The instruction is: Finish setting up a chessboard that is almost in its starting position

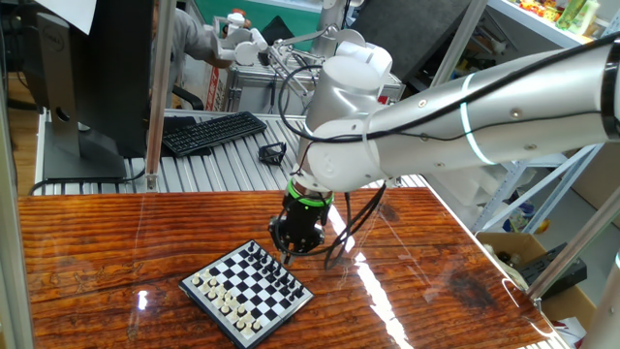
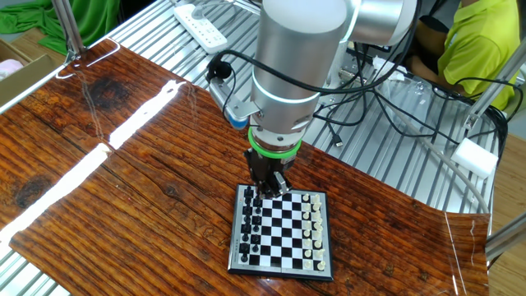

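The small square chessboard w/ black & white squares and a dark rim [image 2: 283,233] is lying flat on the glossy reddish-brown wood-grain surface [image 2: 123,173], toward its near-right part in the other fixed view and near the front edge in one fixed view [image 1: 248,292]. Tiny black pieces [image 2: 251,226] are lining one edge, tiny white pieces [image 2: 311,230] the opposite edge; middle squares are looking bare. Which piece is out of place is too small to tell. The black two-finger end effector [image 2: 269,186], under a green ring on the silver-white arm [image 2: 300,57], is hanging right over the black-piece side at the board's far corner, tips down well above the pieces. Can't tell whether its fingers are spread or shut, or whether there's a piece between them; tips are too dark & small. Probably the step in hand is picking or placing a black piece at that back row. Next move is calling for a very fine vertical approach w/o knocking neighbours, since pieces are sitting close together. No containers are sitting on the surface near the board.
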Robot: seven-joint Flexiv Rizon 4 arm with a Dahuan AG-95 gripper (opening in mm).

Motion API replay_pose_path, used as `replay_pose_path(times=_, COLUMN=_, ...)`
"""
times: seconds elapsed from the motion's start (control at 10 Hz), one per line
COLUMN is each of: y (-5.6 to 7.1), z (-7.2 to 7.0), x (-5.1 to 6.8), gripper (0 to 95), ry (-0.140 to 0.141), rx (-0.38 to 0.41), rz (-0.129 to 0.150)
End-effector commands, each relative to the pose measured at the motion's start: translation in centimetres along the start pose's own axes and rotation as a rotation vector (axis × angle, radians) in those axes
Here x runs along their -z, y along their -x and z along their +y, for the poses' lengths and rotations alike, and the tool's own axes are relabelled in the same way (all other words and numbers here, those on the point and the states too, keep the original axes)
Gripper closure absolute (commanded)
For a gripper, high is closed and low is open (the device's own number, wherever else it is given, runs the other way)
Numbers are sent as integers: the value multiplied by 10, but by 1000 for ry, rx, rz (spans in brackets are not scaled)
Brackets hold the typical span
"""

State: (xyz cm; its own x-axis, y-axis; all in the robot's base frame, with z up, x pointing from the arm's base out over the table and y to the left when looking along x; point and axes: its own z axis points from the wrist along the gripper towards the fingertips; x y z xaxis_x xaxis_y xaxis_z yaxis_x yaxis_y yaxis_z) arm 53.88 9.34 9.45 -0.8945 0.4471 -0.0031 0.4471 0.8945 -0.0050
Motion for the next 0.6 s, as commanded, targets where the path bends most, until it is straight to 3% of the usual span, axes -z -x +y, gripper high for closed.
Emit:
replay_pose_path(times=0.1, y=4, z=1, x=0, gripper=950, ry=1, rx=-4, rz=1)
replay_pose_path(times=0.6, y=12, z=4, x=0, gripper=950, ry=3, rx=0, rz=-2)
